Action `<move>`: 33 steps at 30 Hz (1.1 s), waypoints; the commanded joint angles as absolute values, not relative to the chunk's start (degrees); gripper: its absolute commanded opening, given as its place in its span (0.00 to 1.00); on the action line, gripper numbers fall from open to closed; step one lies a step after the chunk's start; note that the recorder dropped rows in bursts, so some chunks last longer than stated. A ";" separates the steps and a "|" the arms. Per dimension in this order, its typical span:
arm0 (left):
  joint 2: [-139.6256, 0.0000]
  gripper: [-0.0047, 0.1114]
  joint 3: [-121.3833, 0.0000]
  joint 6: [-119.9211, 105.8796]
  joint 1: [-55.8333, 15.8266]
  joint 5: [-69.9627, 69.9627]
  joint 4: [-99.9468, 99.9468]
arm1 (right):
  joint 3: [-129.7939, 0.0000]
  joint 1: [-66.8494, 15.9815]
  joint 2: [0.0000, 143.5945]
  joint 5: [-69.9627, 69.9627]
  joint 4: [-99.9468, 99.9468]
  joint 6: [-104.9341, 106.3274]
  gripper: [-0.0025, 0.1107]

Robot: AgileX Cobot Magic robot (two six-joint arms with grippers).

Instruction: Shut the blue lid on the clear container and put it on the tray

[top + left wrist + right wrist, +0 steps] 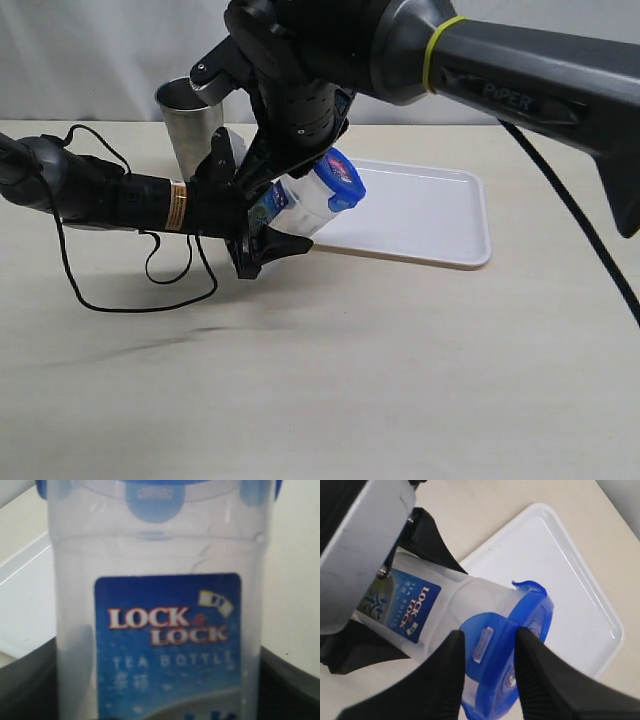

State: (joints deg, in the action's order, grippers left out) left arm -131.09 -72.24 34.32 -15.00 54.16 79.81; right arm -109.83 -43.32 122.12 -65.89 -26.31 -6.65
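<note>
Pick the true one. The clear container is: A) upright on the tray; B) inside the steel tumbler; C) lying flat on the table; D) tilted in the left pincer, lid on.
D: the clear container leans in the left pincer, the blue lid capping it, not standing on the tray.

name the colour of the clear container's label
Blue with white lettering; the label shows best in the left wrist view.

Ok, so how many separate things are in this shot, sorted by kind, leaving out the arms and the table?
clear container: 1
blue lid: 1
white tray: 1
steel cup: 1
Total: 4
</note>
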 commanded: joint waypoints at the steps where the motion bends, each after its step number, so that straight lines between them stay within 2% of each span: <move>1: -130.24 0.04 -72.76 33.21 -15.31 61.98 78.33 | -107.89 -42.83 125.50 -68.99 -23.20 -6.45 0.29; 11: -130.24 0.04 -72.76 33.09 -15.31 61.98 78.10 | -109.62 -42.83 120.55 -66.62 -21.83 -2.93 0.29; 28: -130.24 0.04 -72.76 33.05 -15.31 62.10 78.61 | -109.24 -42.83 101.40 -62.41 -16.00 -0.84 0.29; 33: -130.24 0.04 -72.76 32.02 -15.31 67.31 78.20 | -109.10 -42.83 98.78 -61.32 -15.87 -0.84 0.29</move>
